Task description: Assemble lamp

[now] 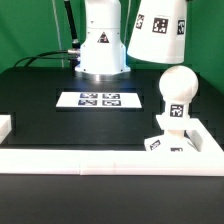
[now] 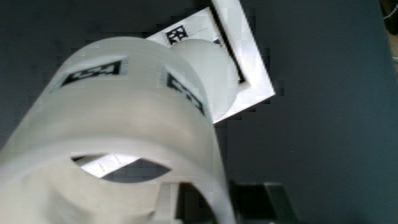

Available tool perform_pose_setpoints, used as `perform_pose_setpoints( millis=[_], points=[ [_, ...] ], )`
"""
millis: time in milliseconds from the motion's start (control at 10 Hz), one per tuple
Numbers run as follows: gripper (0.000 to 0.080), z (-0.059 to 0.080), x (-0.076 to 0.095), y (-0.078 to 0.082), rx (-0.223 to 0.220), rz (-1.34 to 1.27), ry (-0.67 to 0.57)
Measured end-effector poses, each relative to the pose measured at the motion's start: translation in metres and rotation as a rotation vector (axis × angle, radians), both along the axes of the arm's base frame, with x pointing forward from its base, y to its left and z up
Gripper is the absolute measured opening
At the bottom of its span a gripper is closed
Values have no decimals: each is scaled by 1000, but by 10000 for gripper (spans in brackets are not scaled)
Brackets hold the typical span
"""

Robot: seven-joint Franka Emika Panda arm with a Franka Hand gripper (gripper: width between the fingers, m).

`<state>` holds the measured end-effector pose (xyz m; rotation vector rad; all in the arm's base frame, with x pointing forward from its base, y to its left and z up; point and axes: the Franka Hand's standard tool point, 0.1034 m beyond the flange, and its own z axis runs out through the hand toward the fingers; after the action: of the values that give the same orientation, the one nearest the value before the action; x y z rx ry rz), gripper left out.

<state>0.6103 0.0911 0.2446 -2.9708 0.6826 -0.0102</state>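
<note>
Nearest to us in the exterior view runs a low white wall (image 1: 70, 158) along the front of the black table (image 1: 40, 100), with a short return on the exterior view's left. Just behind it, on the exterior view's right, we see the lamp's flat square base (image 1: 178, 143) lying on the table, tags on its near face. The round-headed bulb (image 1: 177, 93) stands upright on that base, a tag on its neck.

Farther back, near the middle of the table, lies the marker board (image 1: 99, 99), flat and apart from the lamp parts. Behind it rises the robot body (image 1: 102, 40).

Above the bulb and slightly farther off, we find the tapered shade (image 1: 160, 30) up in the air, tilted, clear of the bulb and not touching it. In the wrist view the shade (image 2: 125, 140) fills most of the picture, its open end toward the camera, with the base (image 2: 240, 60) visible beyond it. The gripper (image 2: 217, 205) shows only as dark fingers (image 2: 267, 200) beside the shade's wall; it appears to hold the shade, though we cannot see the grip plainly.
</note>
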Motion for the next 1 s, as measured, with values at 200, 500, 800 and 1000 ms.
perform_pose_setpoints(
  millis=[200,500,800,1000],
  points=[
    [44,-5,2,14,2,-4,3],
    [44,-11,8,27,1,-2,5],
    [44,-21,6,32,-2,4,6],
    [44,-29,8,37,-3,9,-6]
  ],
)
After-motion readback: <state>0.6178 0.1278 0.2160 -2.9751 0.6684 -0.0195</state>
